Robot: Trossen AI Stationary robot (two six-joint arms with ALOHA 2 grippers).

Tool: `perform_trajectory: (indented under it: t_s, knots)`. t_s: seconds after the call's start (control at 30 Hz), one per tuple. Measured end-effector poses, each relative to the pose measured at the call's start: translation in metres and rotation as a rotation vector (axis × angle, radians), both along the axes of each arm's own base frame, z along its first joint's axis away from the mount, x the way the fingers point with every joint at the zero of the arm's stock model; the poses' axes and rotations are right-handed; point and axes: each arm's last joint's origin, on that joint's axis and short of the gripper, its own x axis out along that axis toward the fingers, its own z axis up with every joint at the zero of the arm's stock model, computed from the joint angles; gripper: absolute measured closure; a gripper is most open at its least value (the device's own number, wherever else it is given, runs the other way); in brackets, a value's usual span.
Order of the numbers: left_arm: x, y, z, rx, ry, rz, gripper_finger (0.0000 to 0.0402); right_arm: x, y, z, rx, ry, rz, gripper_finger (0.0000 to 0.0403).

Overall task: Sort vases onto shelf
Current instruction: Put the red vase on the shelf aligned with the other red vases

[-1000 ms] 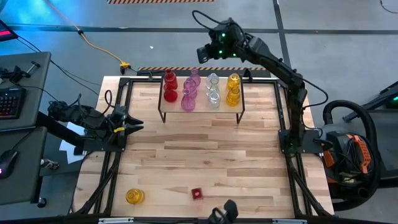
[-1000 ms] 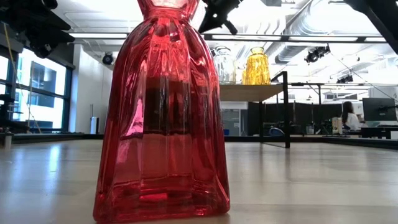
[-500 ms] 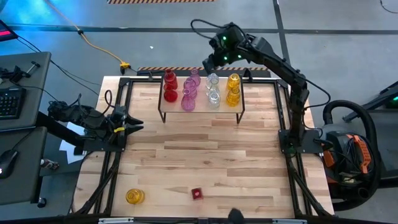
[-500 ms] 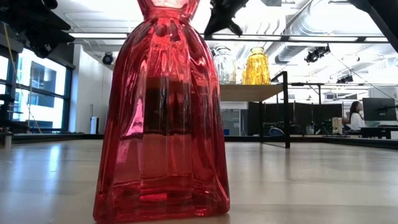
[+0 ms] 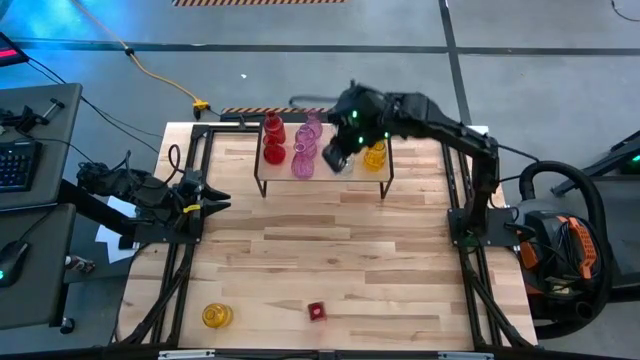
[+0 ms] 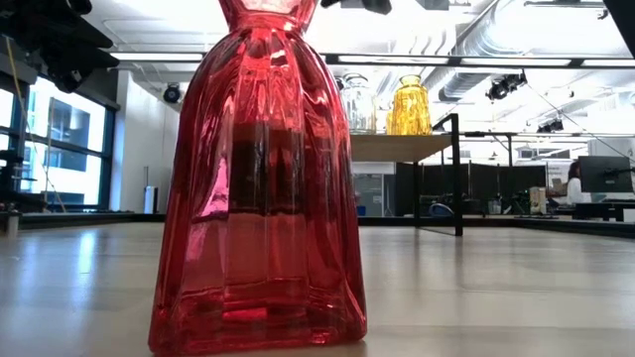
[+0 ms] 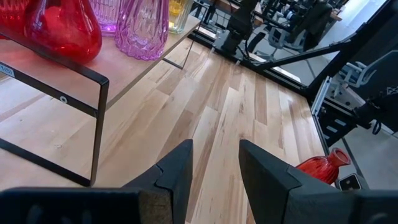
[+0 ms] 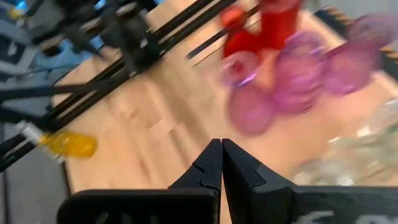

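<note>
Wooden table [image 5: 330,260], translucent red, pink, yellow vases [image 5: 300,148] on shelf [image 5: 385,165], right pincer [image 5: 335,160] together

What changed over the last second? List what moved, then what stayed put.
The right gripper swung from behind the shelf forward and down over its top, above the clear vases, jaws shut and empty. Nothing was grasped or released. Unchanged: the left gripper waiting at the table's left edge, the vases on the shelf, the yellow vase and the red vase at the near edge.
</note>
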Motion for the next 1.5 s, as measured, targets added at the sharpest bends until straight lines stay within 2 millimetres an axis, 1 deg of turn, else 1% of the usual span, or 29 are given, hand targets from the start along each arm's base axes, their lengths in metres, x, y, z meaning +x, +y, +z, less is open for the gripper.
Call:
perform_trajectory:
  t_s: [0.07,0.27,0.4,0.57,0.73,0.93,1.07,1.13,1.23,1.4,1.5]
  knots:
    - [0.000,0.000,0.000,0.000,0.000,0.000,0.0282,0.002,0.017,-0.001,0.020,0.014,0.015,0.0403]
    - [0.000,0.000,0.000,0.000,0.000,0.000,0.0282,0.002,0.062,-0.006,0.052,0.081,-0.032,0.0403]
    - [0.000,0.000,0.000,0.000,0.000,0.000,0.0282,0.002,0.090,-0.006,0.070,0.082,-0.019,0.0403]
    - [0.000,0.000,0.000,0.000,0.000,0.000,0.0282,-0.001,0.121,-0.006,0.042,0.078,0.021,0.0403]
    - [0.000,0.000,0.000,0.000,0.000,0.000,0.0282,-0.001,0.148,-0.009,0.015,0.081,0.077,0.0403]
    - [0.000,0.000,0.000,0.000,0.000,0.000,0.0282,0.002,0.173,-0.018,-0.018,0.099,0.126,0.0402]
    - [0.000,0.000,0.000,0.000,0.000,0.000,0.0282,0.005,0.189,-0.025,-0.060,0.115,0.201,0.0400]
    - [0.000,0.000,0.000,-0.006,-0.001,0.002,0.0282,0.006,0.198,-0.028,-0.080,0.124,0.265,0.0392]
    - [0.000,0.000,0.000,-0.022,-0.004,0.014,0.0282,0.008,0.210,-0.033,-0.108,0.130,0.345,0.0367]
    - [0.000,0.000,0.001,-0.023,-0.013,0.022,0.0282,0.011,0.225,-0.042,-0.135,0.146,0.414,0.0311]
    - [0.000,0.000,0.001,-0.022,-0.012,0.022,0.0282,0.016,0.232,-0.051,-0.145,0.169,0.434,0.0281]
